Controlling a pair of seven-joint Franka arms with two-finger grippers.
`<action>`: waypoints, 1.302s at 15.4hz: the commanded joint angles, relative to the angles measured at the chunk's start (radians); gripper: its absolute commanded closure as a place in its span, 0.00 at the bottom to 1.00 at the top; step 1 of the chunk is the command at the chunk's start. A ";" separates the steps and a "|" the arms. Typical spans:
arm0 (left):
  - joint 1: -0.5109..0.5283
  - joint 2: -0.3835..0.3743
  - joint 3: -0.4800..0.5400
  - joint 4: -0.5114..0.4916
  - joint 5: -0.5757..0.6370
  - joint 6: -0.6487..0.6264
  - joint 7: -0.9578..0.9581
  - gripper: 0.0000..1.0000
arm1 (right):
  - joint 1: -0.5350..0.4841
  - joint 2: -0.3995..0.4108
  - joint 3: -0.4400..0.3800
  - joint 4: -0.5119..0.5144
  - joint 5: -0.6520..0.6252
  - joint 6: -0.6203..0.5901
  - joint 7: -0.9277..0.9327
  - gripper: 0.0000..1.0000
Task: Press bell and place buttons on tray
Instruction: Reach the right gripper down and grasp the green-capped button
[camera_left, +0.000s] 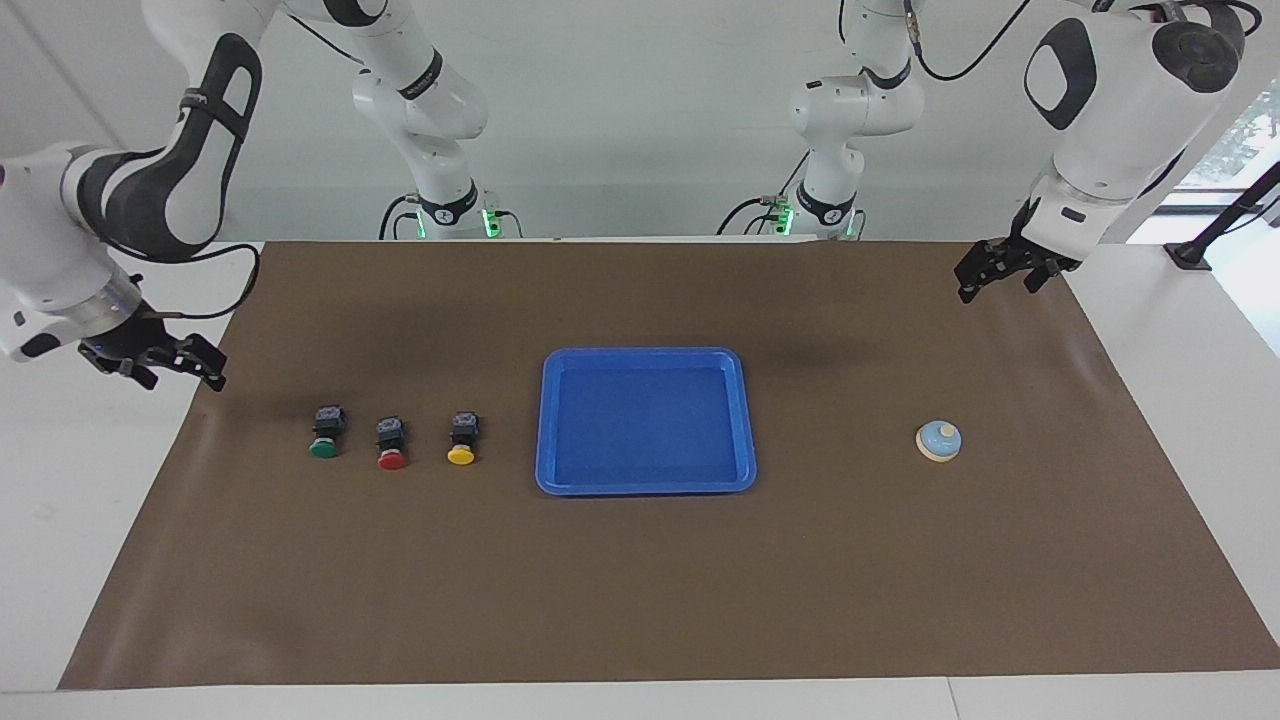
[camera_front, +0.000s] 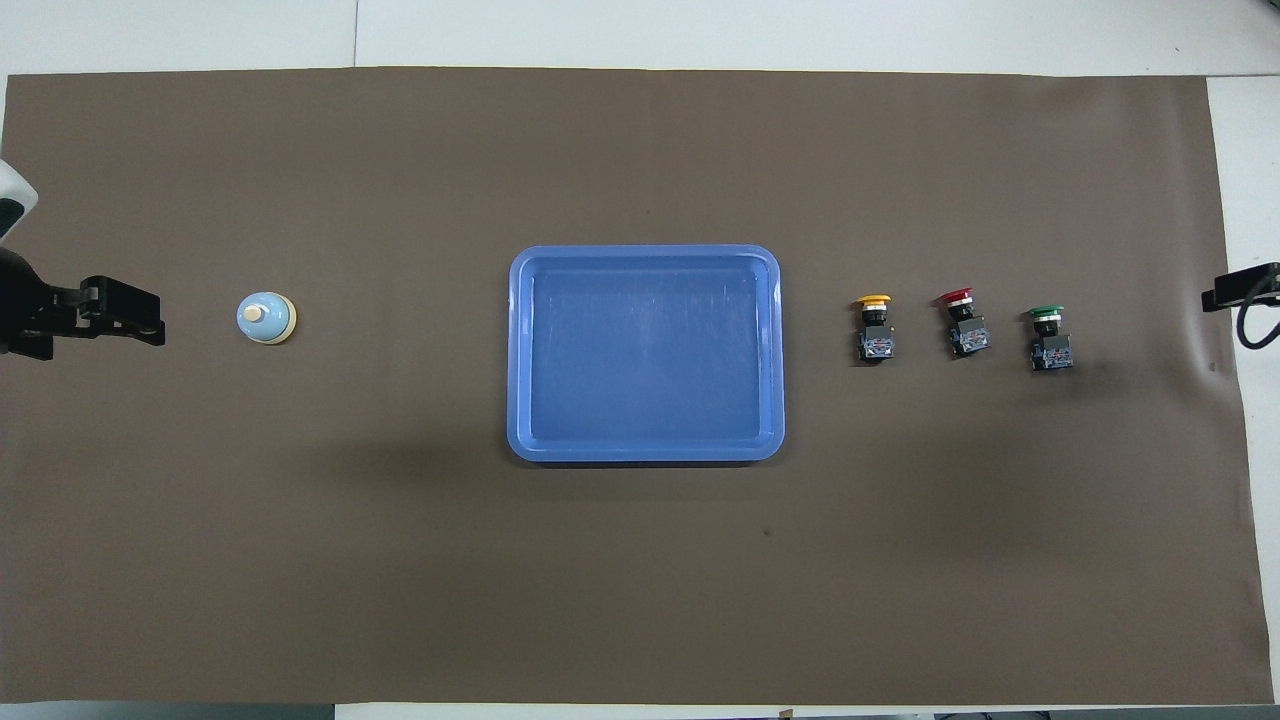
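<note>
You're seeing the tray (camera_left: 745, 420) sitting bare; buttons (camera_left: 392, 440) and bell (camera_left: 939, 441) lying outside it. Left gripper (camera_left: 996, 277) and right gripper (camera_left: 170, 372) hanging spread, holding nothing.

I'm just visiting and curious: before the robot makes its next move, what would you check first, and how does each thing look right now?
1. Tray holds nothing: ok.
2. Green button, red button and yellow button lie apart in a row, none in the tray: ok.
3. Bell uncovered: ok.
4. Left end effector open, holding nothing: ok.
5. Right end effector open, off the mat's edge near the green button: ok.
</note>
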 joint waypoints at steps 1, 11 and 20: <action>-0.013 -0.023 0.000 -0.014 -0.009 0.021 0.008 0.00 | 0.085 -0.058 0.006 -0.087 0.011 0.060 0.028 0.00; -0.050 -0.026 -0.006 0.017 -0.009 0.030 0.008 0.00 | 0.148 -0.033 0.009 -0.273 0.009 0.248 0.057 0.00; -0.042 -0.030 -0.006 0.012 -0.009 0.027 0.005 0.00 | 0.148 0.013 0.009 -0.348 0.011 0.386 0.052 0.00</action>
